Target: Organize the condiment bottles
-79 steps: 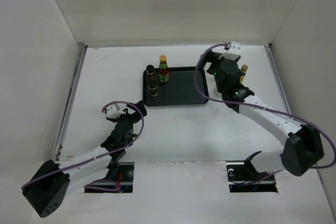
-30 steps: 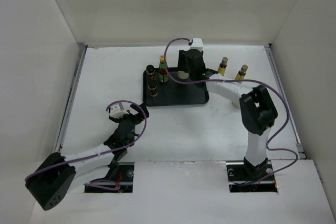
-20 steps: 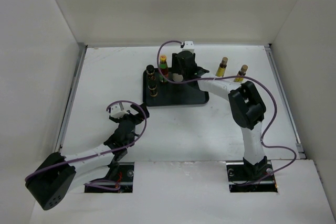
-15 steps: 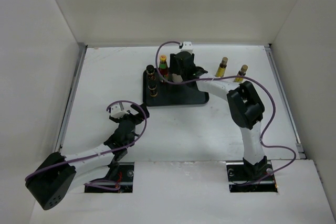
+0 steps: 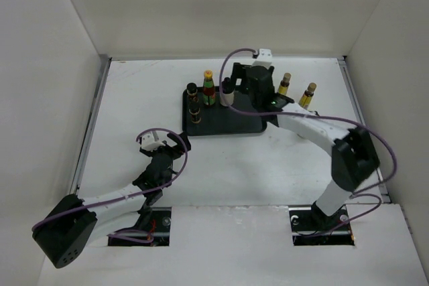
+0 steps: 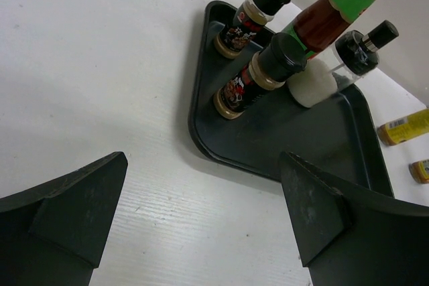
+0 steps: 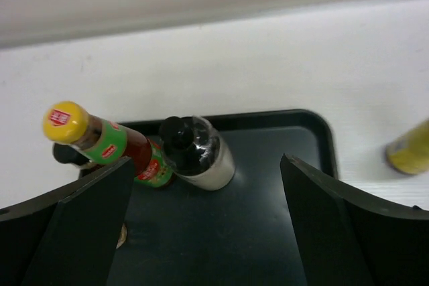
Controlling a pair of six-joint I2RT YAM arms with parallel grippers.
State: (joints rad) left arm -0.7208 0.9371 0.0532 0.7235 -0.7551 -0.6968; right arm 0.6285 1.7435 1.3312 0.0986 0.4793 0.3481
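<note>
The black tray holds two short dark jars, the green-red yellow-capped bottle and one whitish black-capped bottle, all upright. My right gripper is open and empty just right of the whitish bottle, apart from it; the green-red bottle stands beside it. Two slim yellow brown-capped bottles stand on the table right of the tray. My left gripper is open and empty over the table, left of and nearer than the tray. The second whitish bottle is hidden.
White walls close in the table on the left, back and right. The right arm stretches over the tray's right end. The right half of the tray is bare. One yellow bottle shows at the right edge of the right wrist view.
My right gripper brought the whitish bottle from the right of the tray, set it beside the green-red bottle, let go and drew back right. The left arm has barely moved.
</note>
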